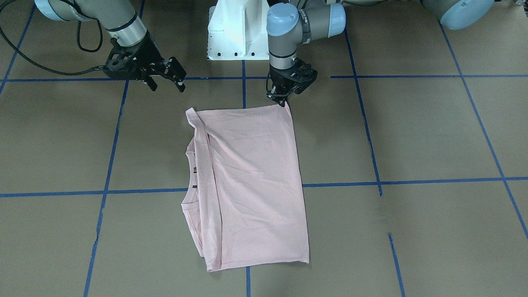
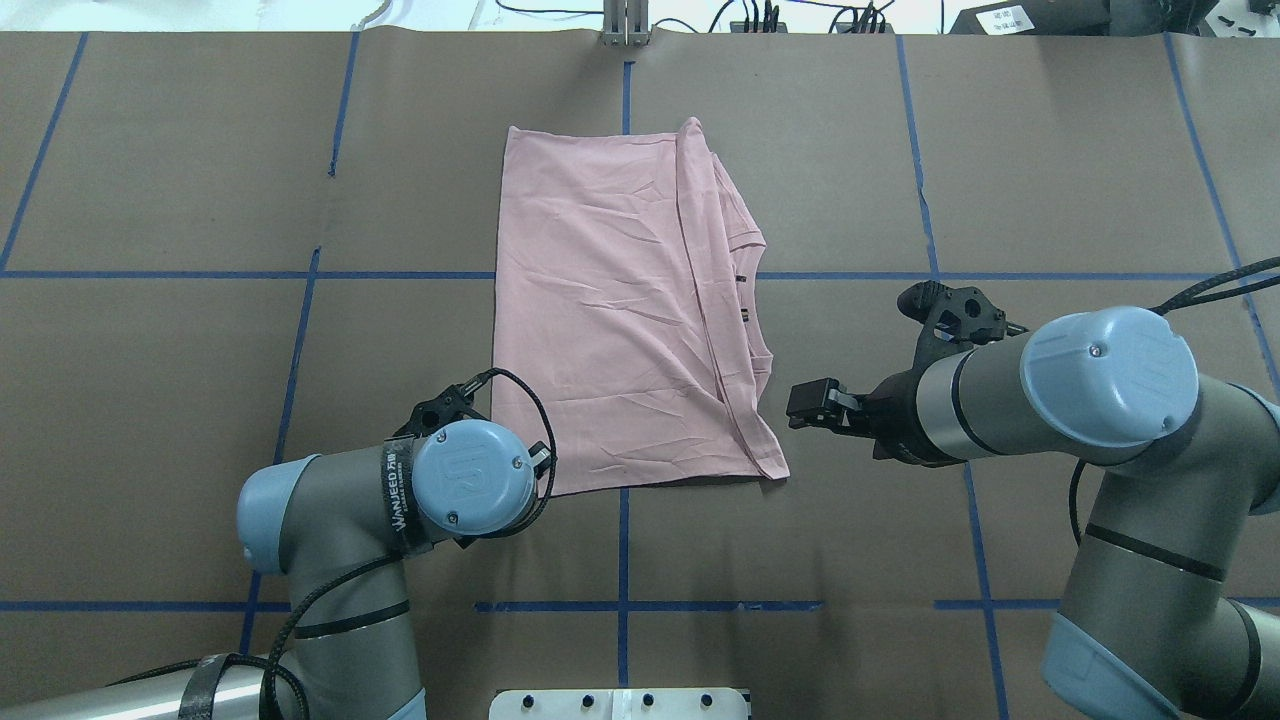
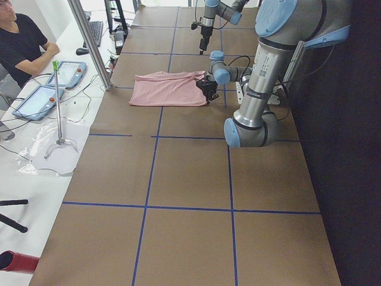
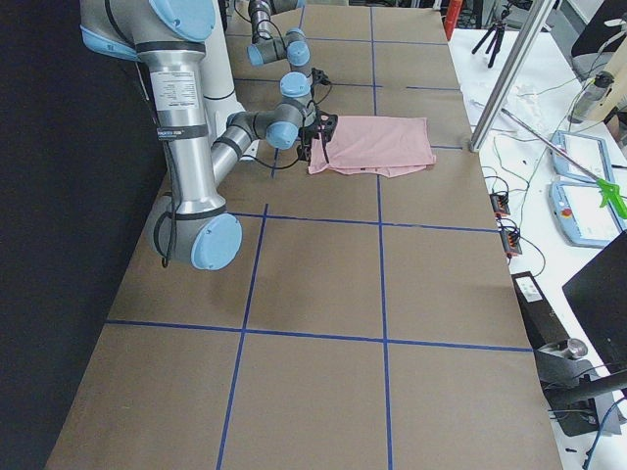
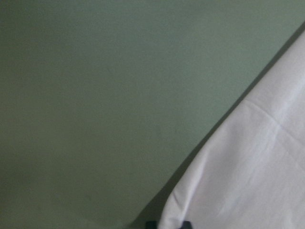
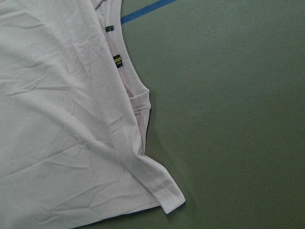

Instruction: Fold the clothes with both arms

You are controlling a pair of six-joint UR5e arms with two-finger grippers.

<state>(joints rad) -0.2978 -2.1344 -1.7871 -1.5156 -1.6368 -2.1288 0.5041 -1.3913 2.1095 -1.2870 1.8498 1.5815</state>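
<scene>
The T-shirt [image 1: 255, 173] is lying half-folded on the desk [image 1: 412, 136], the left end effector [image 1: 284, 98] sitting narrow at a near corner, grip unclear, the right end effector [image 1: 168, 84] hovering wide, probably needing to pinch the other.

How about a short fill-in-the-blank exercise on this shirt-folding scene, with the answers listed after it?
1. The folded T-shirt lying on the table is pale ____.
2. The left gripper pinches one ____ of the T-shirt, on the robot's side.
3. The right gripper hovers clear of the T-shirt with its jaws ____.
4. The tape lines that mark a grid on the table are ____.

Missing words: pink; corner; open; blue.
</scene>
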